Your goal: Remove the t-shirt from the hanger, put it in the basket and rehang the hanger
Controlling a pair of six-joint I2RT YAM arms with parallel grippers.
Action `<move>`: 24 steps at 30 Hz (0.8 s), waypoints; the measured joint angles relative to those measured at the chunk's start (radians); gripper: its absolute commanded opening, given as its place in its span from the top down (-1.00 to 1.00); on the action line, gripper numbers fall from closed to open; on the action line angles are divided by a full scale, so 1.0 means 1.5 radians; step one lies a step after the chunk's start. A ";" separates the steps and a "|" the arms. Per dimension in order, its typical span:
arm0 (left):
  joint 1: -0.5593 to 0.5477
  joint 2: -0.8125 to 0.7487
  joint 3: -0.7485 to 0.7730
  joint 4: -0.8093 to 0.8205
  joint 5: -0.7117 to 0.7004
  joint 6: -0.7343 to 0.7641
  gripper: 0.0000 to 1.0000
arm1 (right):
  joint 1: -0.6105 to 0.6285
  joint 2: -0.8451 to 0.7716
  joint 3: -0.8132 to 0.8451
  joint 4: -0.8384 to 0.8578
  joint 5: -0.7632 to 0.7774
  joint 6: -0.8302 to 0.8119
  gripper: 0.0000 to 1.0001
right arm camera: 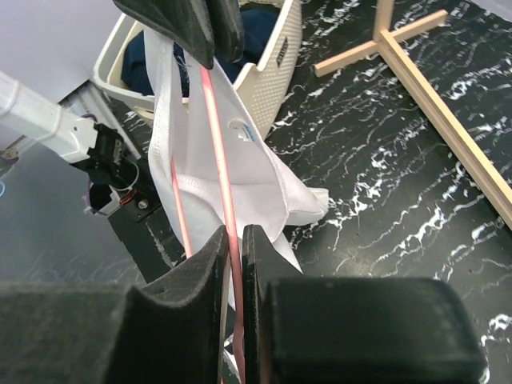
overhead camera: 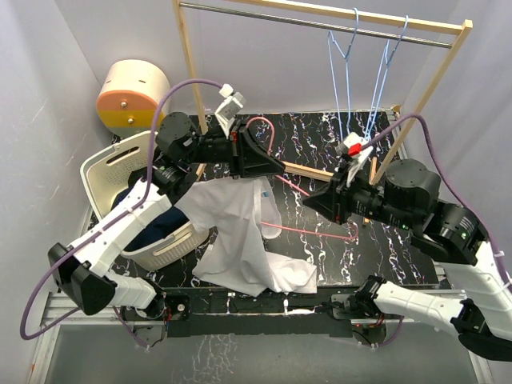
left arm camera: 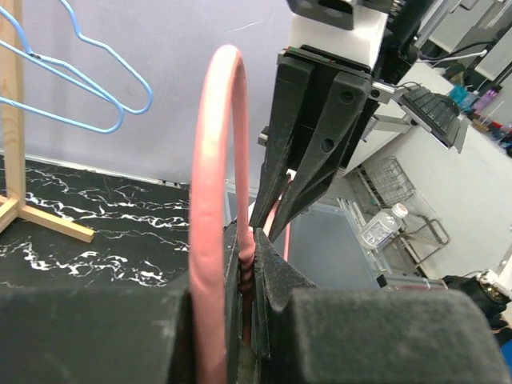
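A pink wire hanger (overhead camera: 308,230) is held in the air between both grippers, above the black marbled table. My left gripper (overhead camera: 276,170) is shut on the twisted neck below its hook (left arm camera: 212,200). My right gripper (overhead camera: 308,202) is shut on one of its thin arms (right arm camera: 216,120). A white t-shirt (overhead camera: 240,232) hangs on the hanger's left part under the left gripper, and its lower half lies crumpled on the table. In the right wrist view the shirt (right arm camera: 240,176) drapes past both pink wires. The right gripper's fingers (left arm camera: 312,152) face the left gripper closely.
A white laundry basket (overhead camera: 104,172) with dark blue clothes (overhead camera: 156,224) stands at the left, under the left arm. A wooden clothes rack (overhead camera: 192,64) with two blue hangers (overhead camera: 348,64) stands behind. A yellow and orange round container (overhead camera: 132,96) sits at the back left.
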State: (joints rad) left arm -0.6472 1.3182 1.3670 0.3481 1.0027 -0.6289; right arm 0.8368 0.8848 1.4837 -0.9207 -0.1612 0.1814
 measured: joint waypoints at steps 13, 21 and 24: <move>0.013 0.047 0.026 -0.089 -0.146 0.045 -0.58 | -0.009 -0.107 -0.013 -0.082 0.157 0.073 0.84; 0.014 -0.095 -0.016 -0.232 -0.322 0.162 -0.58 | -0.009 -0.068 -0.003 -0.099 0.182 0.080 0.84; 0.014 -0.152 -0.037 -0.254 -0.367 0.190 -0.58 | -0.009 -0.035 0.025 -0.099 0.200 0.080 0.84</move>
State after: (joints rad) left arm -0.6266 1.0908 1.3117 -0.0334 0.4522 -0.3435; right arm 0.8234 0.8330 1.5208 -1.0695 0.1390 0.3016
